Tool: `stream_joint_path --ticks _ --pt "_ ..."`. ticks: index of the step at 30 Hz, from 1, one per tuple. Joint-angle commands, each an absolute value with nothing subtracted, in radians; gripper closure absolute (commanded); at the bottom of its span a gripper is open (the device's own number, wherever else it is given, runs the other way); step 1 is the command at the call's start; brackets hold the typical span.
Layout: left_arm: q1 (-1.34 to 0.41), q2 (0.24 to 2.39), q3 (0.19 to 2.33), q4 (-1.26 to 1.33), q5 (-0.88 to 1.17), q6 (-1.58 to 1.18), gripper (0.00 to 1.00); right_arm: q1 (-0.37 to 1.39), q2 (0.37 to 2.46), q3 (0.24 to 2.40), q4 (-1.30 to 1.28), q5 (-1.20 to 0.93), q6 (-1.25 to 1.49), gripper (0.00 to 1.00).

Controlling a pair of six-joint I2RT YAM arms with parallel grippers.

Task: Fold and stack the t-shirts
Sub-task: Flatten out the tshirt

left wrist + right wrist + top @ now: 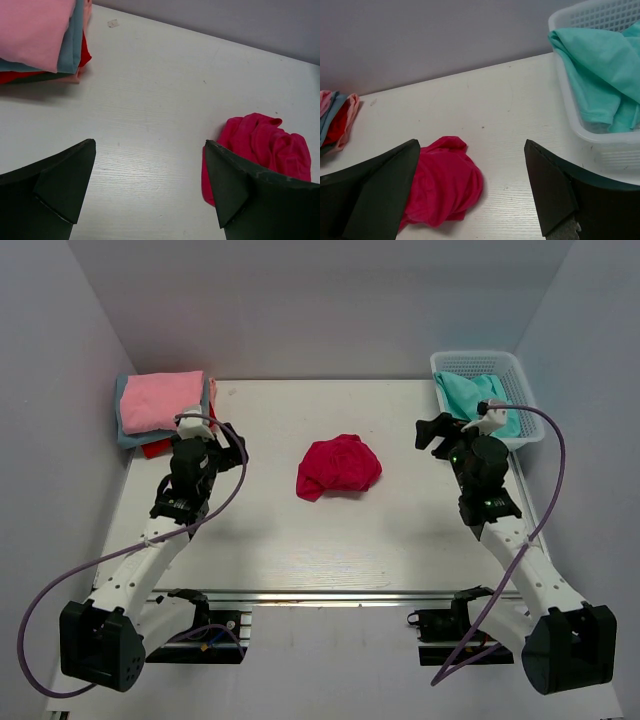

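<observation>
T-shirt [338, 467] between stack [160, 405] and basket [487, 357]

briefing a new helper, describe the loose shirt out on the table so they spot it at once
Start at the white table. Near its middle, between the folded stack at the far left corner and the white basket at the far right, lies a crimson-magenta t-shirt. It alone sits crumpled on the bare tabletop, neither stacked nor in the basket.
</observation>
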State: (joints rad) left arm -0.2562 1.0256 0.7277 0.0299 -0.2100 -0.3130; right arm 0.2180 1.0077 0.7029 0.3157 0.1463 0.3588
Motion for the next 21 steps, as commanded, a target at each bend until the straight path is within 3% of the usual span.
stream_joint_path --ticks 1,5,11,16,21 --pt "-0.253 0.991 0.721 0.001 -0.281 -0.345 0.00 0.222 0.979 0.677 0.367 0.072 0.351 0.10" --pt "-0.253 0.982 0.693 0.021 -0.258 -0.357 0.00 0.222 1.035 0.673 0.359 0.036 0.344 0.10" --pt "-0.253 1.015 0.640 0.136 -0.065 -0.348 0.00 0.221 1.199 0.799 0.264 -0.144 0.250 0.10" --pt "-0.276 1.143 0.649 0.184 0.119 -0.243 0.00 0.230 1.324 0.940 0.151 -0.307 0.223 0.10" --pt "-0.285 1.466 0.753 0.192 0.379 -0.258 0.00 0.253 1.520 1.012 0.123 -0.439 0.262 0.10"
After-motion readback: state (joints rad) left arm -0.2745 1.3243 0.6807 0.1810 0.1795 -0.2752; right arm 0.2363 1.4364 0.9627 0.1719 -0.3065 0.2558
